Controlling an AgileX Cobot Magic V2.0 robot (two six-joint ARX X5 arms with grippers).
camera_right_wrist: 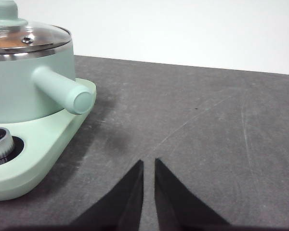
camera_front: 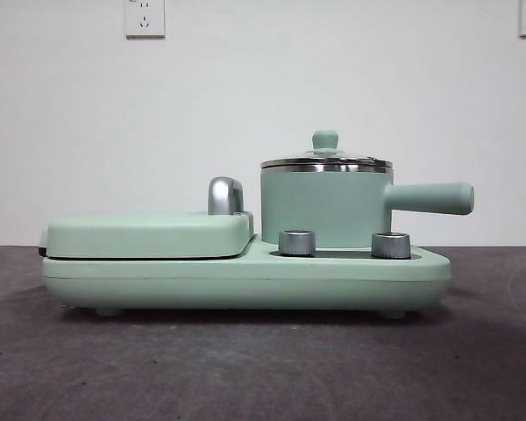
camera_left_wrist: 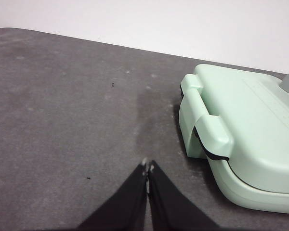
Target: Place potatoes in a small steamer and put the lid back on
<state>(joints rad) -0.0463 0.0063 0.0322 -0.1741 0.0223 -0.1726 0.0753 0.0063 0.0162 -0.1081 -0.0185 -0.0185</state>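
The mint-green small steamer [camera_front: 320, 206] stands on the right half of the appliance base, its straight side handle [camera_front: 431, 198] pointing right. The glass lid [camera_front: 326, 161] with a mint knob sits on its steel rim. In the right wrist view an orange-brown patch of the potato [camera_right_wrist: 5, 42] shows through the lid [camera_right_wrist: 29, 36]. My right gripper [camera_right_wrist: 149, 161] is shut and empty over the bare table, to the right of the steamer [camera_right_wrist: 24, 86]. My left gripper [camera_left_wrist: 148, 166] is shut and empty over the table, left of the appliance. Neither arm shows in the front view.
The flat mint griddle cover [camera_front: 149, 232] with a chrome handle [camera_front: 225, 195] fills the left half of the base [camera_front: 245, 281]; it also shows in the left wrist view [camera_left_wrist: 250, 125]. Two steel dials [camera_front: 297, 242] [camera_front: 391, 245] sit in front of the steamer. Dark grey table all round.
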